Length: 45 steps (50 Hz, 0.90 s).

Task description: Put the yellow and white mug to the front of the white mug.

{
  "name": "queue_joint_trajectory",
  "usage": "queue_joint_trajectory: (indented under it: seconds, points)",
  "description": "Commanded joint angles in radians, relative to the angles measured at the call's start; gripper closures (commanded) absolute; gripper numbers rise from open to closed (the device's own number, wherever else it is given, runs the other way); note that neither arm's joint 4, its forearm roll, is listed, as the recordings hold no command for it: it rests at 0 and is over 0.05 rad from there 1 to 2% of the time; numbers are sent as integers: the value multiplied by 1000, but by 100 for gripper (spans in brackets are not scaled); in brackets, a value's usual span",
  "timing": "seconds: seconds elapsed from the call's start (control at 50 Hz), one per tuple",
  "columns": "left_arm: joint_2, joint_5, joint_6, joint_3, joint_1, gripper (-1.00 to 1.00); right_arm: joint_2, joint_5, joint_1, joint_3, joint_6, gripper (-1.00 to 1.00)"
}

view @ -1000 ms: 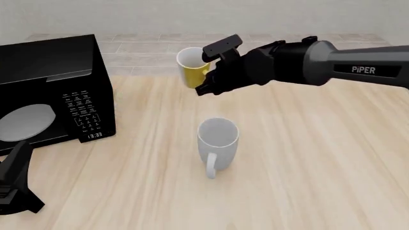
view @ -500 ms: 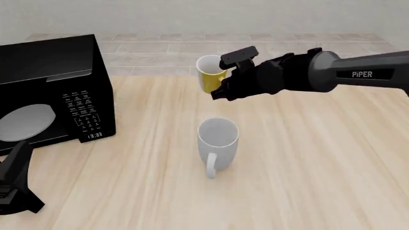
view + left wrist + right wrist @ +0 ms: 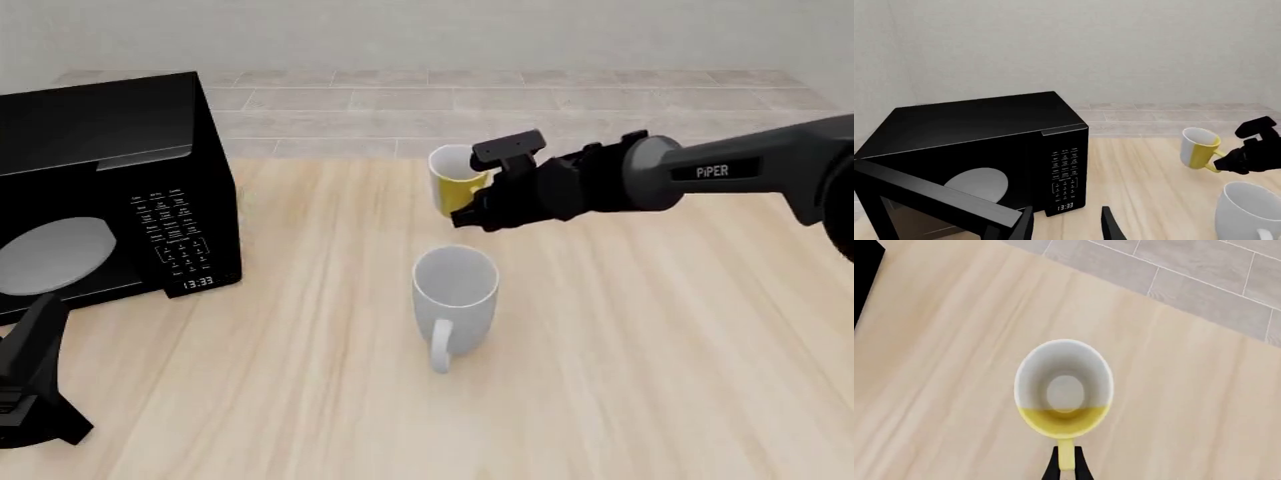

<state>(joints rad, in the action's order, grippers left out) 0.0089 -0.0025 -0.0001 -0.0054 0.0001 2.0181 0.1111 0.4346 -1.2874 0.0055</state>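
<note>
The yellow and white mug point(image 3: 457, 178) hangs tilted above the table, just beyond the white mug point(image 3: 454, 290). My right gripper point(image 3: 489, 188) is shut on its yellow handle point(image 3: 1065, 458). The right wrist view looks straight into the mug's white inside point(image 3: 1063, 385). The white mug stands upright mid-table with its handle toward the near edge, and it also shows in the left wrist view point(image 3: 1249, 210). My left gripper point(image 3: 1066, 226) is open and holds nothing, low at the near left by the microwave. In the front view the left arm does not show.
A black microwave point(image 3: 114, 190) fills the table's left side, with its door point(image 3: 934, 197) swung out toward my left gripper. Grey tiled floor point(image 3: 334, 105) lies beyond the table's far edge.
My right gripper has carried the yellow and white mug to the right and lower, closer to the white mug. The white mug and the left arm have not moved.
</note>
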Motion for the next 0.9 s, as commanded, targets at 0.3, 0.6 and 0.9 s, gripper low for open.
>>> queue_joint_trajectory:
  seconds: [0.3, 0.6, 0.9]
  points:
    - [0, 0, 0, 0, 0, -100, 102, -22, -23, -15, 27, 100]
    - [0, 0, 0, 0, 0, -100, 135, -22, -31, -21, 36, 100]
    - [0, 0, 0, 0, 0, -100, 111, -11, -40, -21, 24, -100]
